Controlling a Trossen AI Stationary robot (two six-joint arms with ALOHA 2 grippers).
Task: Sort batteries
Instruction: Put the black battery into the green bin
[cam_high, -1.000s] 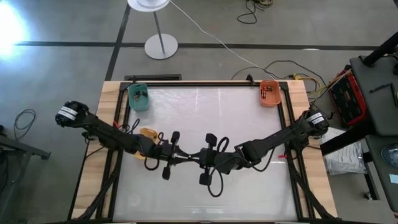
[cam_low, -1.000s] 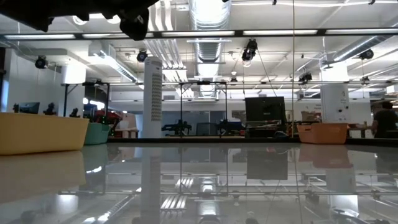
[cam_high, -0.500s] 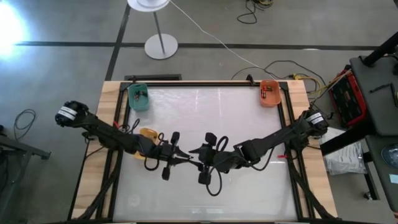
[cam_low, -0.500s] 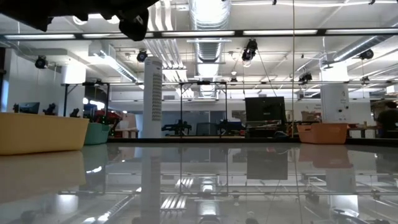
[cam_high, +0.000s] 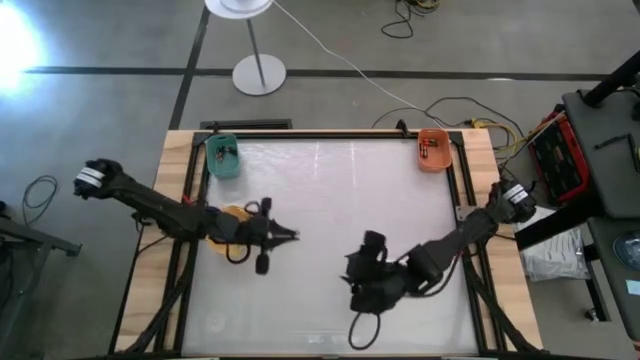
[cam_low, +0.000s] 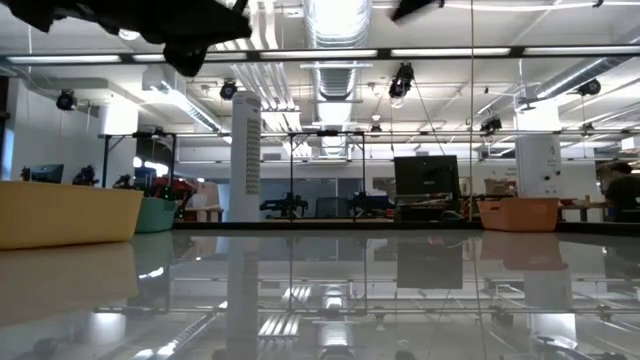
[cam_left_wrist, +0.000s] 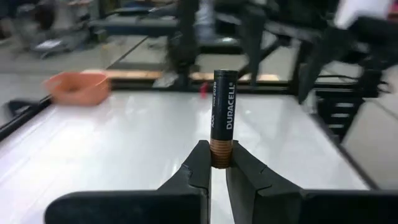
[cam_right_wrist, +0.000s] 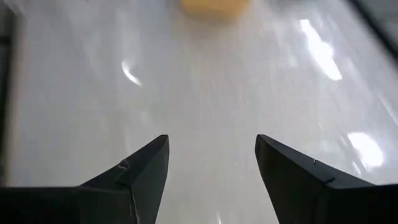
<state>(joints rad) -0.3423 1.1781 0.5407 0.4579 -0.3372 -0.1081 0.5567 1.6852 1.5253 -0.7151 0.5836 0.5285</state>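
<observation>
Near the table's (cam_high: 330, 330) left edge, the left gripper (cam_left_wrist: 211, 165) has its fingers clamped on the copper end of a black AAA battery (cam_left_wrist: 223, 115), which stands upright out of the tips. Seen from above, this gripper (cam_high: 290, 235) hangs over the left half of the table, just beside the yellow bin (cam_high: 236, 213) at the left edge. The green bin (cam_high: 222, 156) sits in the far left corner and the orange bin (cam_high: 433, 149) in the far right corner, each with a few small batteries inside.

The held cell looks light and rigid, with a smooth wrapper and round body, so it could roll or pivot between flat pads. The hold sits low on one end; a grip nearer the middle, across the diameter, would likely be steadier, and the release should probably be made low inside a bin so the cell does not bounce out.

Further right, the right gripper (cam_right_wrist: 211, 155) hovers over the near right part of the table with its fingers spread apart and nothing between them; only bare glossy tabletop shows beneath.
</observation>
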